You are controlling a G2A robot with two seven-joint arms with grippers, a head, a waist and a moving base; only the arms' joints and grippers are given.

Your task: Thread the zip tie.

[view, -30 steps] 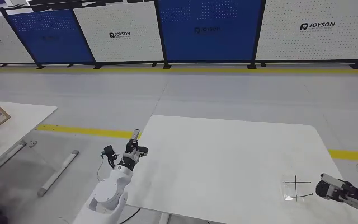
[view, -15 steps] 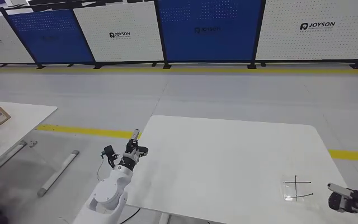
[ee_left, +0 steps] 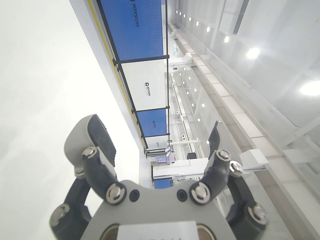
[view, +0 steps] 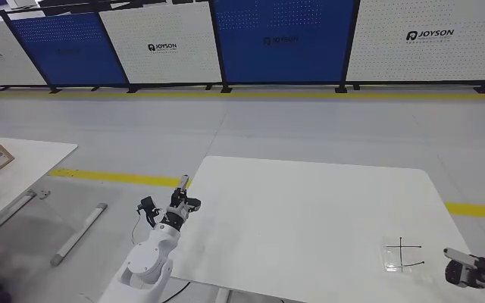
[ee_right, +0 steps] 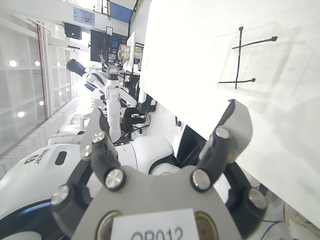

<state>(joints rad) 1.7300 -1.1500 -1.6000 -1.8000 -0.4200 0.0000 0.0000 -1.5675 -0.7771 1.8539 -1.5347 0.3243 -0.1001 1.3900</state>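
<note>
Where the table (view: pixel 303 227) comes to its near right corner, you will see the zip ties (ee_right: pixel 239 56) (three black ones, one crossed by the other two) lying flat on a clear tray (ee_right: pixel 270 61). They are just ahead of the right gripper (ee_right: pixel 163 108) and not touching it. Its jaws are spread and hold nothing. The left gripper (ee_left: pixel 155 121) sits at the table's left edge, well apart from the ties, its jaws also parted and empty. In the top view, the picture's edge cuts off the right gripper.
</note>
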